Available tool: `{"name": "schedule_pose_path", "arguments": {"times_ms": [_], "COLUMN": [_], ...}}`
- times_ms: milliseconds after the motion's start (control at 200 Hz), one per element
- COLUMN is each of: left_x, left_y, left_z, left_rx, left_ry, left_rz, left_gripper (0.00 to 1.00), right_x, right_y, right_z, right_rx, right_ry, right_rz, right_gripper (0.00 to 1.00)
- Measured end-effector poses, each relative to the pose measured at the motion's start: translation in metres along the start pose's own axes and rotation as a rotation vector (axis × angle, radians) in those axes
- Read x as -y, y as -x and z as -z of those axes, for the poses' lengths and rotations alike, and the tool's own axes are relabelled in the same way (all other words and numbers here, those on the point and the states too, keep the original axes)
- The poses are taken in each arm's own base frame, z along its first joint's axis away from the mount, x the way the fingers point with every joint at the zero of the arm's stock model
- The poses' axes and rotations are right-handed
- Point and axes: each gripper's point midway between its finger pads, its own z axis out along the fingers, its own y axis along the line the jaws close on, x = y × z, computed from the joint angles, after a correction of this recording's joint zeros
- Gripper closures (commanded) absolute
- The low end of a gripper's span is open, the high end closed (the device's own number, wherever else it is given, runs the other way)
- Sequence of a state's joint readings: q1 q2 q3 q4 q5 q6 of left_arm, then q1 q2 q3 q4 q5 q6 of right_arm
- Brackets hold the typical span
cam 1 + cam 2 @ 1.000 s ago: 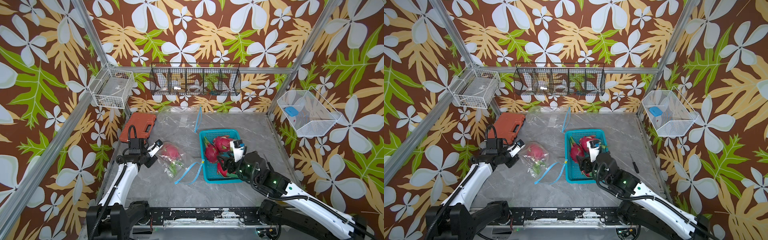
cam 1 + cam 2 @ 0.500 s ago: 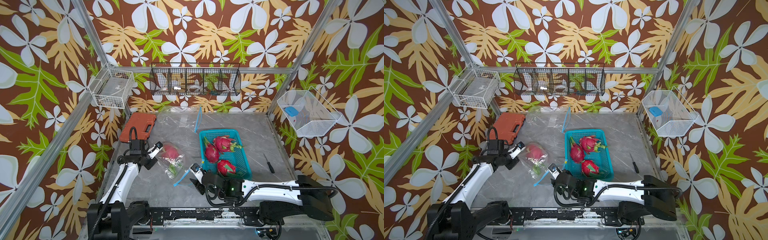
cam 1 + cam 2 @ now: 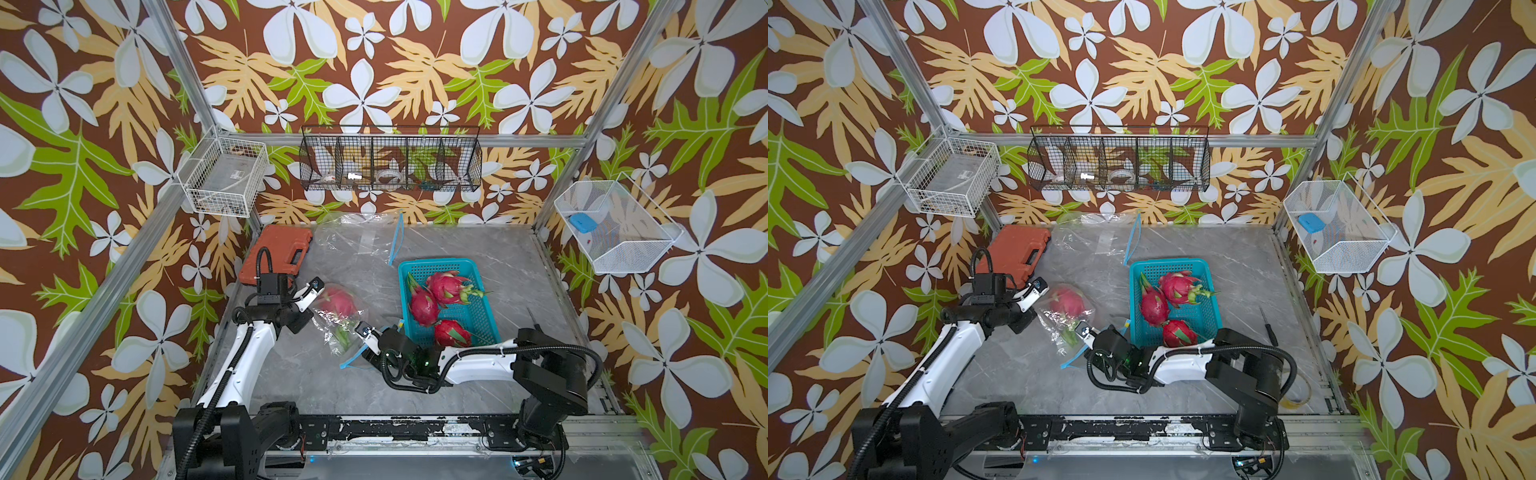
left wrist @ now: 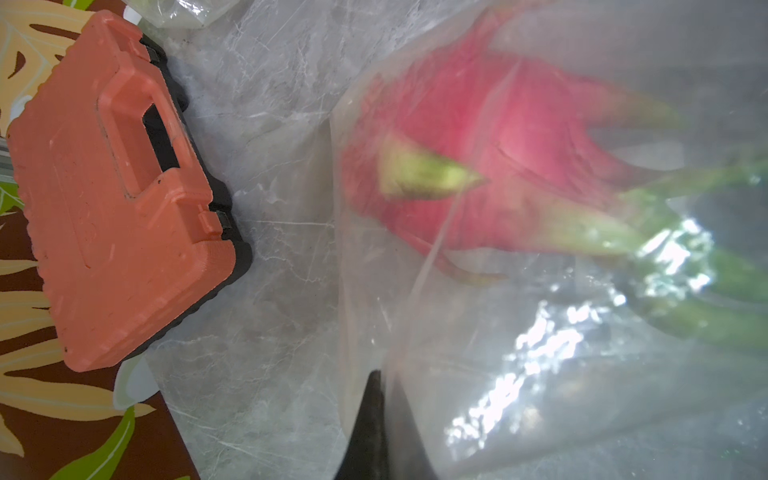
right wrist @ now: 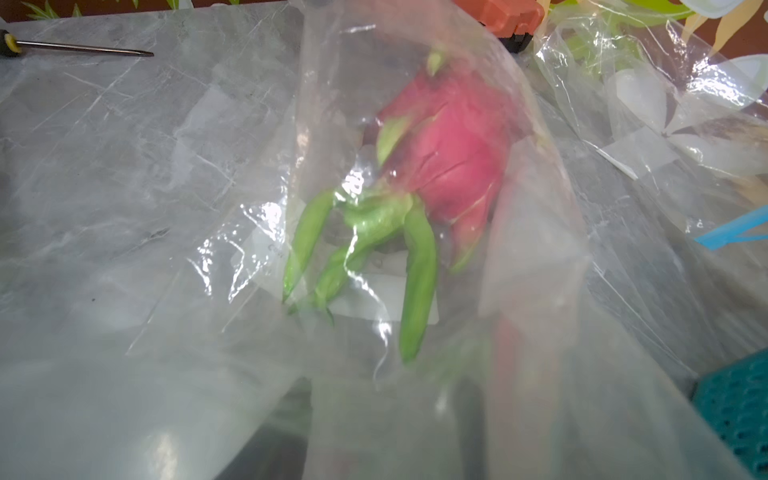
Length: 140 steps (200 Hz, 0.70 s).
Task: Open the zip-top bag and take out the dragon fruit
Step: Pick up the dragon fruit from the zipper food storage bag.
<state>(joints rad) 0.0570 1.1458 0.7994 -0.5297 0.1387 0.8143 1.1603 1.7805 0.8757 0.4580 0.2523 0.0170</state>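
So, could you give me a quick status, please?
Left gripper shut on bag. Right gripper at bag mouth. One fruit bagged. Nothing blocking.

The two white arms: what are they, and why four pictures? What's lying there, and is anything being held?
They are two robot arms, each ending in a two-fingered gripper. Both top views look down from overhead on the whole scene. The two blurry close-ups come from cameras on the arms' wrists.

On the grey table lies a clear zip-top bag with one pink dragon fruit inside. Three more fruits sit in a teal basket. An orange case and a screwdriver lie off to the sides.

The left gripper is pinched shut on the bag. The right gripper is at the bag's blue-zipped mouth; whether it grips anything is unclear.
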Motion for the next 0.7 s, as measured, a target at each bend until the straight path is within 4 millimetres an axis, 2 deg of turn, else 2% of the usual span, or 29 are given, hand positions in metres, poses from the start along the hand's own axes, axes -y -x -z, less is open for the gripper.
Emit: {"name": "schedule_pose_path", "arguments": {"times_ms": [115,350,500,606,701], "left_x": [0.002,0.004,0.002,-0.001,-0.011], "left_y": [-0.002,-0.006,-0.006,-0.007,-0.007], "left_z": [0.000,-0.001,0.001,0.002,0.005], "left_rx": [-0.002,-0.011,-0.014,-0.018,-0.020], "left_ry": [-0.002,0.001,0.013,0.022,0.055], "left_rz": [0.000,-0.022,-0.026,-0.023,-0.010], "left_gripper": [1.00,1.00,1.00,1.00,1.00], "right_x": [0.000,0.005,0.006,0.006,0.007], "right_y": [0.006,0.013,0.025,0.026,0.022], "right_z": [-0.008,-0.020,-0.024,-0.022,-0.016], "right_rx": [0.038,0.096,0.130,0.136,0.131], "right_ry": [-0.007,-0.031,-0.035,-0.032,-0.031], "right_rz": [0.008,-0.005,-0.014,-0.019,-0.022], "right_gripper": [0.56,0.80,0.93,1.00,1.00]}}
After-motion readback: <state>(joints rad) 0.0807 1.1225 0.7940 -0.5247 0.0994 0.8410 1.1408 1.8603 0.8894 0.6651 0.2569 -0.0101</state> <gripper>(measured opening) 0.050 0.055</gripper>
